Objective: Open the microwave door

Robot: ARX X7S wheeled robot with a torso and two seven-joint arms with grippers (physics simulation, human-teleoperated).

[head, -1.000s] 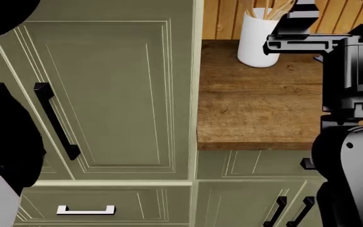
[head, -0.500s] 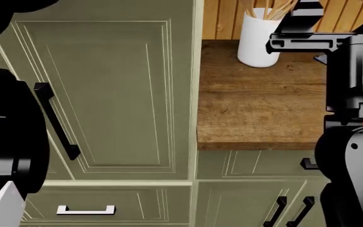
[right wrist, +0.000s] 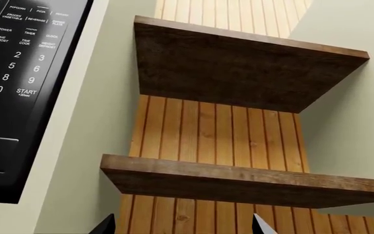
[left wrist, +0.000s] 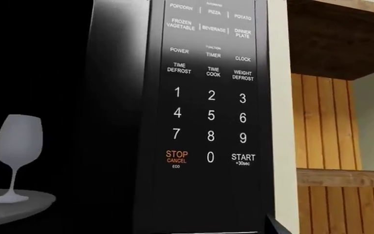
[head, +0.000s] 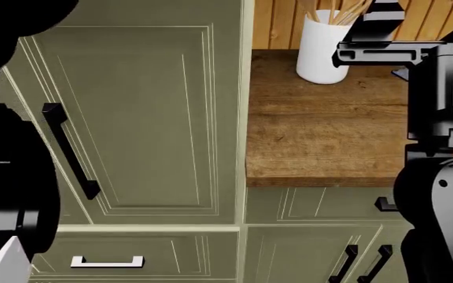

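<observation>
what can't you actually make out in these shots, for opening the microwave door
- Microwave door: left wrist view shows the keypad and a wine glass on a plate; no handle or door edge is visible, the left side is dark.
- Left gripper: only a fingertip at the bottom edge of the left wrist view, so its state is unknown.
- Right gripper: only two fingertips at the frame edge of the right wrist view.
- Head view: the microwave is out of frame; only cabinet doors and a counter show.

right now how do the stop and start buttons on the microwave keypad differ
The STOP button is lettered in orange, reads CANCEL beneath, and sits on the side of the 0 key nearer the wine glass. The START button is lettered in white, reads +30sec beneath, and sits on the side nearer the wooden shelves. Both share the keypad's lowest row.
</observation>
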